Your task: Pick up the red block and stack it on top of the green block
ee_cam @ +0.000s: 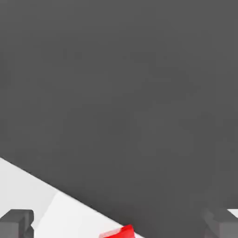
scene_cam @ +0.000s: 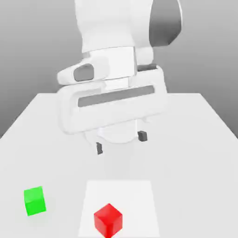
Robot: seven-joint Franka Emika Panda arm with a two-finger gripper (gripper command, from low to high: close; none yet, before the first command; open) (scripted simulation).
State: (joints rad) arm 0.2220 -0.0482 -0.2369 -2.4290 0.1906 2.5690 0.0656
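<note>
Your gripper (scene_cam: 121, 142) hangs above the white table (scene_cam: 204, 139), fingers spread wide and holding nothing. The red block (scene_cam: 108, 220) sits on the table below it and nearer the exterior camera, so you likely need to come forward and down. It's a plain matte cube, one corner turned toward that camera. The green block (scene_cam: 35, 201) waits well apart, toward the exterior view's left.

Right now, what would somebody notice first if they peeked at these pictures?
Probably the big white robot arm towering over the pale table, its end effector open and holding nothing. Next, the two bright cubes near the front edge: the red block on a lighter square patch, and the green block apart from it, toward the exterior view's left.
</note>
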